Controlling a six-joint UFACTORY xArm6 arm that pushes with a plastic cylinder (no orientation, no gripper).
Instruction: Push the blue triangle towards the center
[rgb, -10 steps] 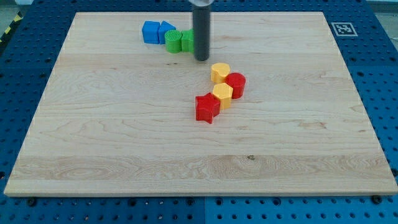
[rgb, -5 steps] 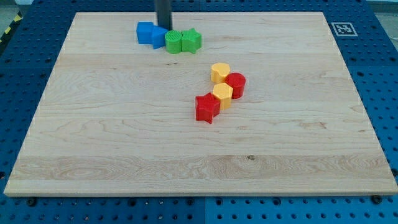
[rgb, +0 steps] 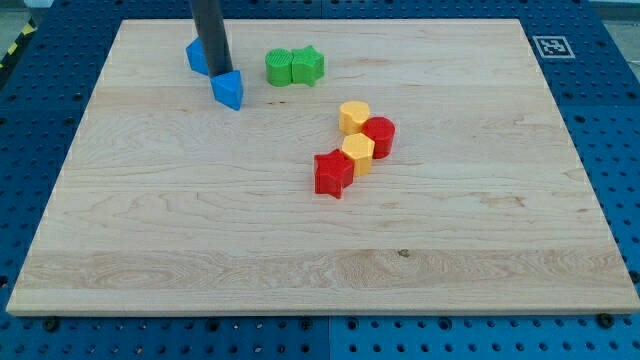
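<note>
The blue triangle lies on the wooden board at the view's upper left, just below and right of my tip. My tip touches or nearly touches its upper edge. A second blue block sits to the left behind the rod, partly hidden, shape unclear. The rod comes down from the view's top.
Two green blocks, one round and one star-shaped, sit touching right of the rod. Near the board's middle is a cluster: a yellow block, a red round block, another yellow block, and a red star.
My tip moved left along the view's top, from beside the green blocks to the blue ones. The blue pair was split: the triangle slid down-left, the other blue block moved left.
</note>
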